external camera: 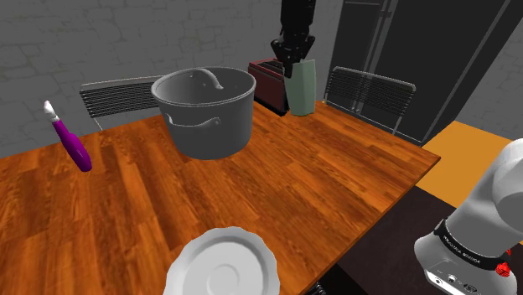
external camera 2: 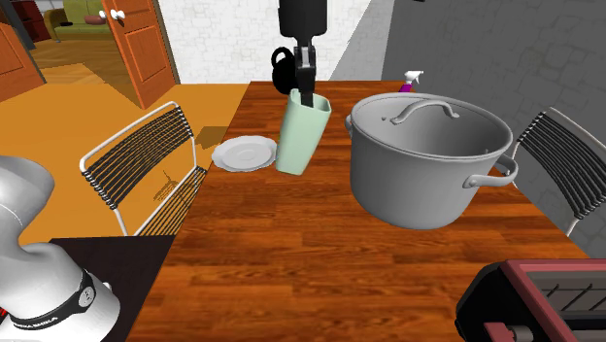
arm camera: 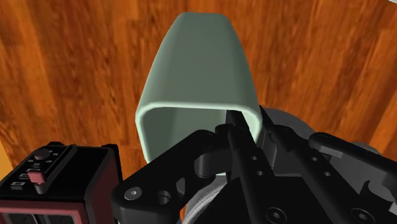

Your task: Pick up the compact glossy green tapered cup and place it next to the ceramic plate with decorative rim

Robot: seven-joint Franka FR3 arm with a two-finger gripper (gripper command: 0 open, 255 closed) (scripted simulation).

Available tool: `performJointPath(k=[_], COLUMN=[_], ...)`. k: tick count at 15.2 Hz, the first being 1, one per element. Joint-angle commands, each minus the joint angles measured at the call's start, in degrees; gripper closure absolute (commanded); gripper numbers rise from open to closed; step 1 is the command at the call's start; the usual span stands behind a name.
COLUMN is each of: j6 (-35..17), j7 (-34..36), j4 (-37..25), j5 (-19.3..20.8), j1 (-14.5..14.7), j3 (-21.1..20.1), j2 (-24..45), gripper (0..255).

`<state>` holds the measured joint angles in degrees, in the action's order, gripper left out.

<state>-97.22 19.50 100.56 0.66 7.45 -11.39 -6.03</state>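
While the gripper (external camera: 292, 69) clamps the pale green cup (external camera: 301, 88) by its rim, seemingly clear of the bench (external camera: 277, 193), pickup looks done — carrying it to the white scalloped plate (external camera: 222, 266) and setting it down remain.

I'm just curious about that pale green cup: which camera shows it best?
The second exterior view: the pale green cup shows whole, side on, the gripper at its rim. In the shoulder view the cup is far off; the wrist view looks down into its mouth.

1 green cup (external camera: 301, 86), 1 plate (external camera: 222, 264), 1 lidded pot (external camera: 209, 113), 1 spray bottle (external camera: 74, 144), 1 toaster (external camera: 264, 84), 3 chairs (external camera: 113, 96).
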Motion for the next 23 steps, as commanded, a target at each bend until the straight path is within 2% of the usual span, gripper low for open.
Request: performJointPath(k=[1, 7, 14, 23], j6=[-0.23, 0.12, 0.83, -6.17], j7=[2.43, 10.35, 19.69, 19.72], j4=[1.45, 2.82, 1.54, 9.14], j5=[-0.27, -0.98, -1.17, -1.44], j1=[1.1, 4.58, 8.43, 8.54], j3=[-1.32, -5.91, -11.43, -11.5], j2=[-1.22, -2.86, -2.12, -2.76], gripper=[255, 255, 255, 255])
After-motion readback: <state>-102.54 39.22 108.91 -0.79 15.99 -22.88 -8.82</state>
